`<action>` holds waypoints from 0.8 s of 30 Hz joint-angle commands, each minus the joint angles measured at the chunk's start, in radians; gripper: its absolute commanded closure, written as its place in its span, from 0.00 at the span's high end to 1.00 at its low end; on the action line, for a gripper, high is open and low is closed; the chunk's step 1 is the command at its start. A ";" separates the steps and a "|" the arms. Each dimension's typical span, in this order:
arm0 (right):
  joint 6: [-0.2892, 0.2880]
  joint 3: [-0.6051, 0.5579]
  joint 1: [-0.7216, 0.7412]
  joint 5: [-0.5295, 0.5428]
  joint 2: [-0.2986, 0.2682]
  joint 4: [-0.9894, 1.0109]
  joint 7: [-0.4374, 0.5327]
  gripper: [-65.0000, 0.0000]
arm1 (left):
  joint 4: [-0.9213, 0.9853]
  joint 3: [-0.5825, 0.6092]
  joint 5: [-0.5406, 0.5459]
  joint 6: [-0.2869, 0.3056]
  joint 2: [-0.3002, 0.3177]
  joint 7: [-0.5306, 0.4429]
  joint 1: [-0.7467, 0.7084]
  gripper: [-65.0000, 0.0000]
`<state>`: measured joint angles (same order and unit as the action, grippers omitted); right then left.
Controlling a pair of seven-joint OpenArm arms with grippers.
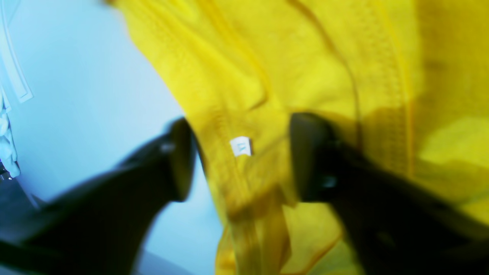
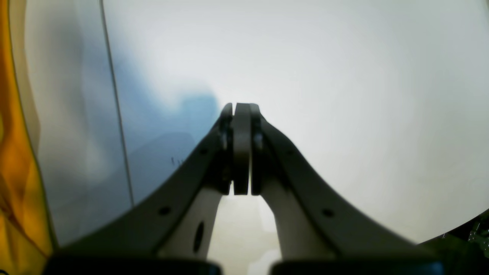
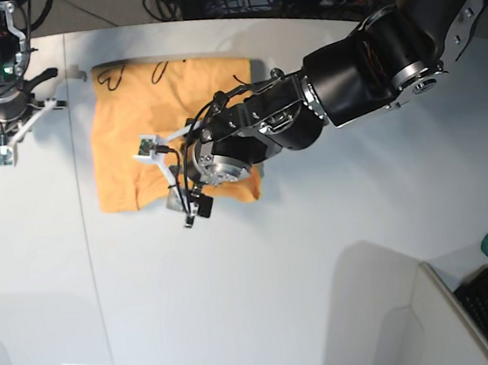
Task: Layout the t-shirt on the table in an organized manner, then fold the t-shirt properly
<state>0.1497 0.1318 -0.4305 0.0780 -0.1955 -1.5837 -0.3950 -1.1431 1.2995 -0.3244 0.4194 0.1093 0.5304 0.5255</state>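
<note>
T-shirt (image 3: pixel 134 142) lies folded into a rough rectangle on the table (image 3: pixel 323 253), far side, with black scribble marks (image 3: pixel 130 72) along its far edge. At far left in the base view, the right end effector (image 3: pixel 1 154) sits apart from the cloth, jaws pressed together and empty. Bare tabletop spreads wide in front of the shirt. The left end effector (image 1: pixel 237 156) hangs spread apart, straddling the near hem by its small white tag (image 1: pixel 240 146).

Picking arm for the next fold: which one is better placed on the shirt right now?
Left. The left gripper is open right over the t-shirt, its fingers straddling the hem by the white tag. The right gripper is shut over bare table, off the shirt's side.
</note>
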 commanded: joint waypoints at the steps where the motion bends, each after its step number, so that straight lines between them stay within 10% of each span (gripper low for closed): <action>1: 0.009 0.006 0.002 -0.008 -0.012 -0.014 0.020 0.00 | -0.042 -0.008 -0.002 -0.012 -0.009 -0.006 0.038 0.76; 4: 0.009 0.006 0.002 -0.008 -0.014 -0.014 0.020 0.00 | -0.120 -0.071 -0.002 -0.012 -0.006 0.063 0.049 0.85; 9: 0.009 0.006 -0.003 -0.010 -0.014 -0.022 0.020 0.00 | -0.300 -0.254 0.000 0.065 0.016 0.152 0.041 0.73; 14: 0.009 0.007 -0.074 -0.011 -0.017 -0.149 0.018 0.00 | -0.513 -0.532 -0.009 0.121 0.073 0.202 -0.163 0.01; 24: 0.009 0.007 -0.282 -0.011 -0.017 -0.323 0.012 0.00 | -0.823 -0.901 -0.008 0.121 0.226 0.199 -0.766 0.00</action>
<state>0.1528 0.1352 -0.6991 0.0704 -0.2081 -1.8908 -0.3969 -1.9457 0.3996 -0.3367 0.5491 0.3363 0.7509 -0.2455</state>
